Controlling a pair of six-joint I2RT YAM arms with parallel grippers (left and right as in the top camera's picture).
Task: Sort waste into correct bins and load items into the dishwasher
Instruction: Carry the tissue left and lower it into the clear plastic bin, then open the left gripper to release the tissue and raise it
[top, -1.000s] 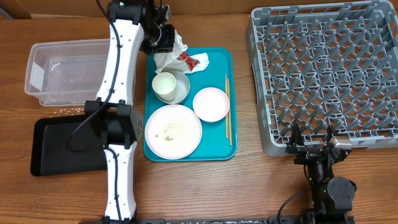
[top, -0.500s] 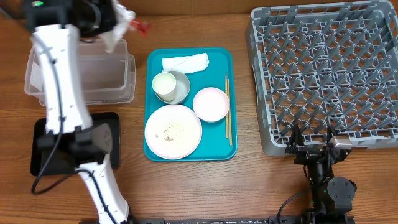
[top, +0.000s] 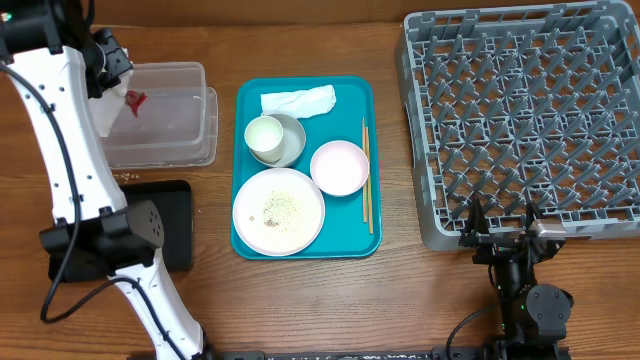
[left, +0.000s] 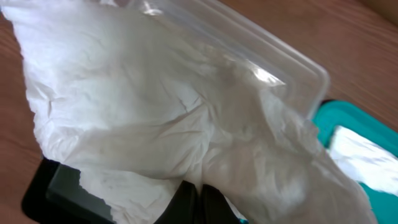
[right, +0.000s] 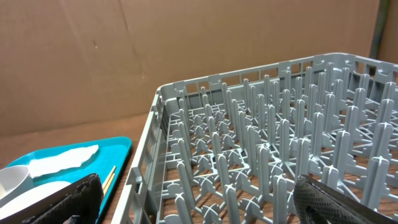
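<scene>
No text, label, brand, number or sign can be read in any view; the red wrapper (top: 135, 99), upper left overhead, is too small to tell.

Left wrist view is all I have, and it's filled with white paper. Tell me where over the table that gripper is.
Observer: The left gripper holds the napkin over the left end of the clear tub.
Operator: Check for anything hanging with it.
Observer: A red wrapper scrap hangs at the napkin's edge, also over the tub.
Operator: Report the other arm.
Observer: The right gripper sits open in front of the dish rack, holding nothing.
</scene>
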